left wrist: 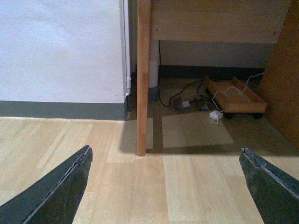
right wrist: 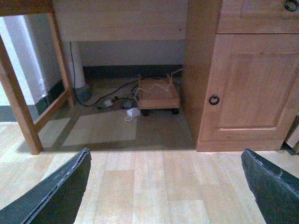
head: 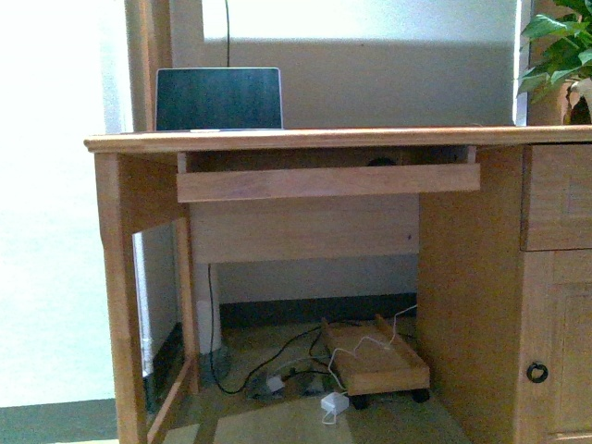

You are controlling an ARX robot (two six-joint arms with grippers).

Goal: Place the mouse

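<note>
1. The mouse (head: 380, 162) shows only as a small dark rounded hump in the front view. It lies on the pull-out tray (head: 328, 181) under the desk top, right of the tray's middle. The tray's front lip hides most of it, so I can't make out which way it faces.
2. Neither arm holds it. The left gripper (left wrist: 164, 150) is spread wide, with its 2 dark fingers (left wrist: 60, 191) far apart and only bare floor between them. The right gripper (right wrist: 165, 152) is spread just as wide and is also empty. Both wrist cameras look low, toward the floor in front of the desk, well below the tray.
3. Judging progress: either the mouse is already set down on the tray and the task is near its end, or no pick-up has begun. The pictures don't settle which. If it has yet to be moved, the reach, the grasp and the placing all remain.
4. The desk top (head: 333, 139) is pale wood. A laptop (head: 218, 98) stands open at its far left, and a leafy plant (head: 555, 51) sits at the far right.
5. The right side of the desk has a drawer (head: 558, 196) over a cupboard door (right wrist: 247, 84) with a dark ring pull.
6. Under the desk, a low wheeled wooden stand (head: 375, 356) sits on the floor, with dark and white cables around it. A white adapter (head: 334, 403) lies just in front of it.
7. The wood-plank floor (right wrist: 154, 186) meets a pale wall (left wrist: 60, 46) with a dark skirting board.
</note>
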